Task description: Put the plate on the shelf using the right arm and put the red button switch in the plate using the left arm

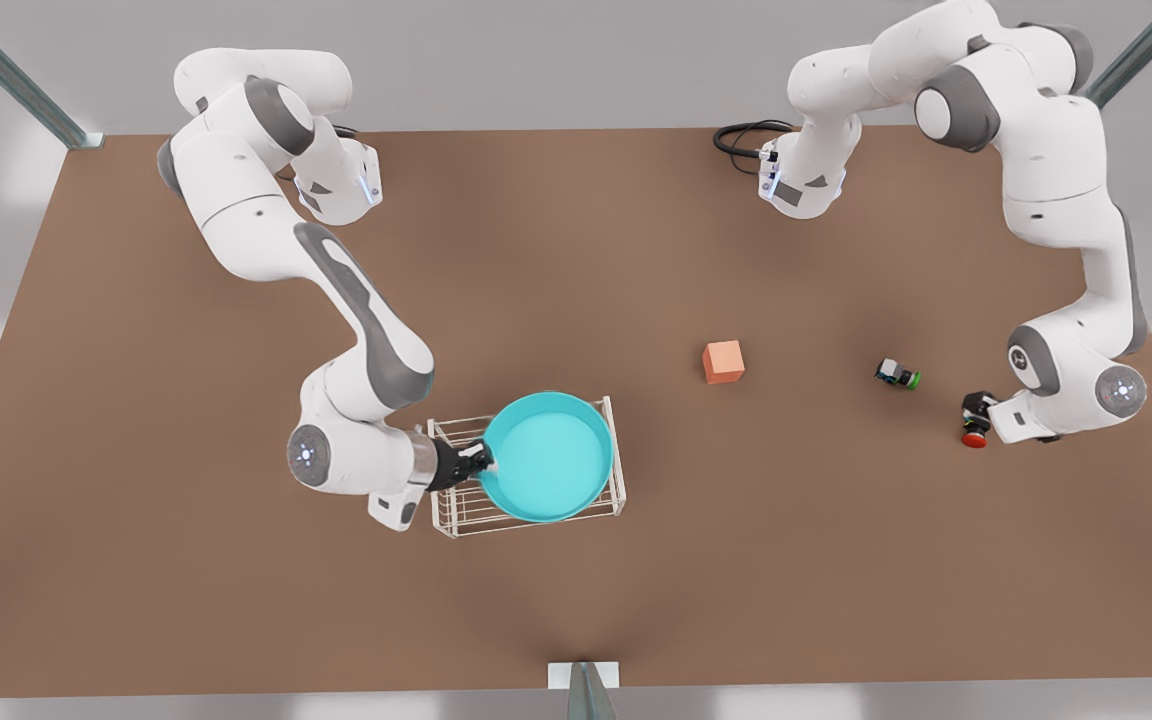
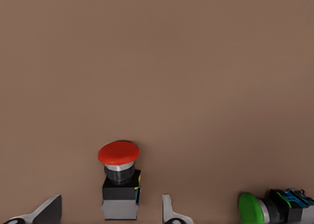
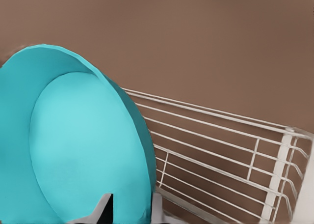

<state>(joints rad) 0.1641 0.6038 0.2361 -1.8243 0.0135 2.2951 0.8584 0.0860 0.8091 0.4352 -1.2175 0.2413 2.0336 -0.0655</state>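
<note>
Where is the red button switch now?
The red button switch lies on the table at the front view's right, between the left gripper's open fingers, near the green-capped switch.

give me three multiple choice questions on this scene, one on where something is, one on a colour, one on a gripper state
1. Where is the plate?
A. over the shelf
B. beside the orange cube
C. on the bare table

2. What colour is the cap of the switch lying between the cube and the red button switch?
A. blue
B. green
C. yellow

3. How is the right gripper?
A. open, clear of everything
B. shut on the plate
C. shut on the cube

Answers: 1 A, the front view shows the plate above the rack; 2 B, its cap is green; 3 B, its fingers pinch the rim, while the left gripper stands open around the red switch.
</note>
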